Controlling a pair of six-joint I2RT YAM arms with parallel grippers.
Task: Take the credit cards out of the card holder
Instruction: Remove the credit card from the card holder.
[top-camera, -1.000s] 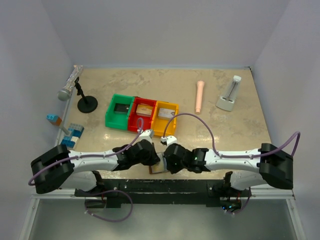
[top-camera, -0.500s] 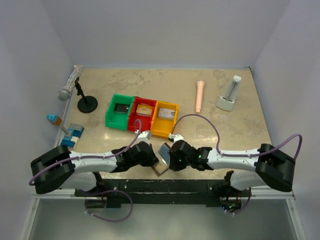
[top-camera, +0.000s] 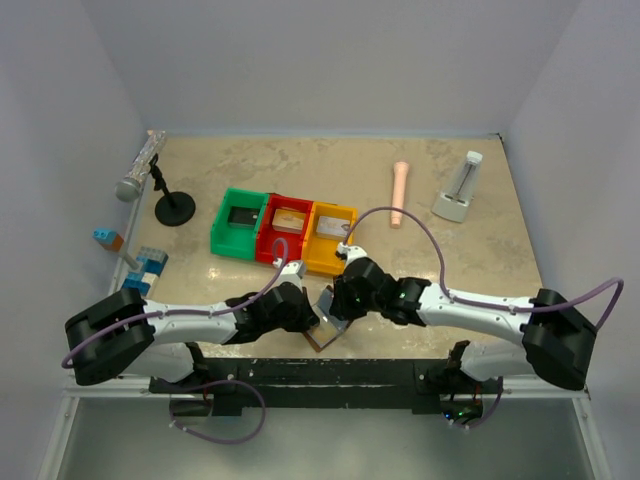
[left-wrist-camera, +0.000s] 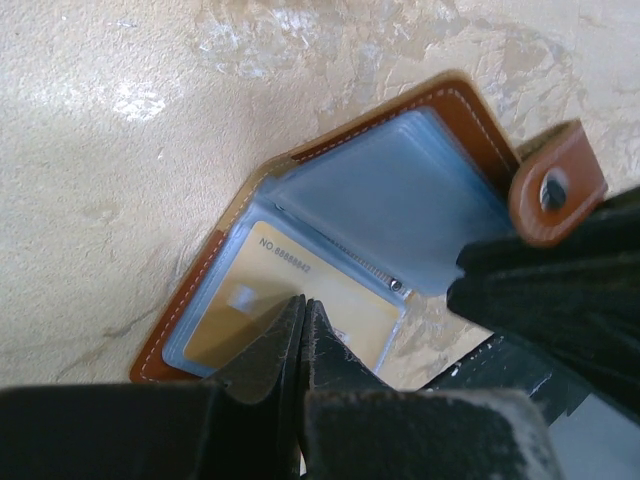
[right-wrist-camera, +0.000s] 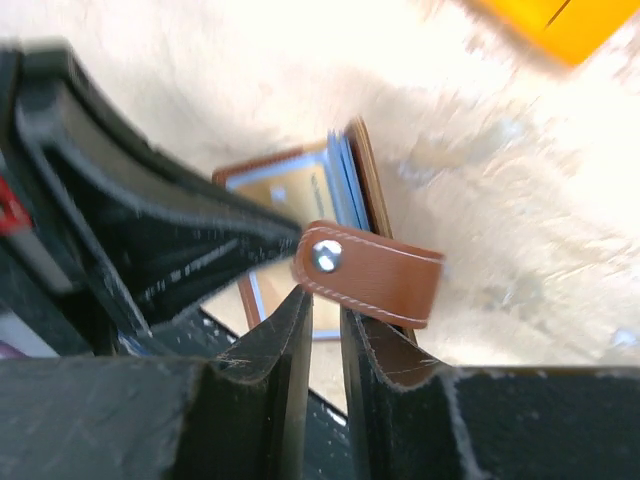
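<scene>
Brown card holder (left-wrist-camera: 390, 200) lies open under our left gripper (left-wrist-camera: 303, 305), jaws together; our right gripper (right-wrist-camera: 325, 310) has jaws slightly apart.

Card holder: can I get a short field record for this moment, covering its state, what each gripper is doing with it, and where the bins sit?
card holder: open, on the table at its near edge, between the arms
inside: clear sleeves, a yellow card in one
strap: snap undone, lifted
left gripper: shut, tips on the yellow-card page
right gripper: jaws slightly apart, tips at the strap
bins: green bin, red bin, yellow bin, in a row beyond the holder
</scene>
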